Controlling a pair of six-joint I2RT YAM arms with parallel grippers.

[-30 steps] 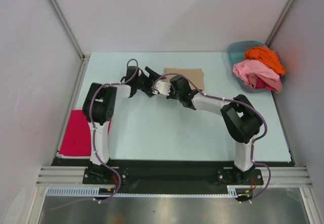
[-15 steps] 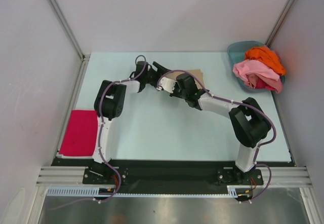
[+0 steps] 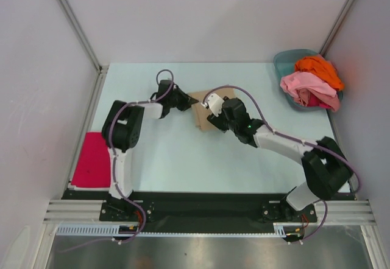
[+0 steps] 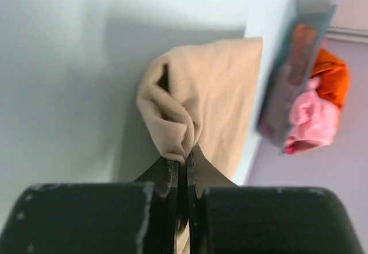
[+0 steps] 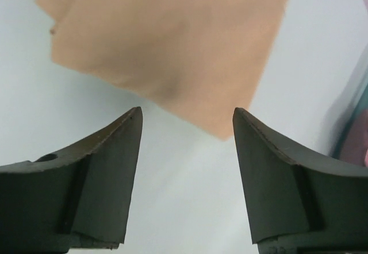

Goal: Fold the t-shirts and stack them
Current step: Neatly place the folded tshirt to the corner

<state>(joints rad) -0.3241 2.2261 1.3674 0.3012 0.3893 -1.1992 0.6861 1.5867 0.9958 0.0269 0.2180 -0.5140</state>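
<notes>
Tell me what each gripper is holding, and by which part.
Left gripper pinches the tan t-shirt by a bunched edge; right gripper holds nothing.

Bright, even light fills the overhead view, and the arms throw only faint, soft shadows on the pale table (image 3: 183, 159). From the left wrist, a broad grey shadow lies beside the tan t-shirt (image 4: 224, 93), and the basin (image 4: 293, 76) is smeared with blur. From the right wrist, the cloth looks soft-edged, while the dark right gripper (image 5: 187, 113) is sharper.
</notes>
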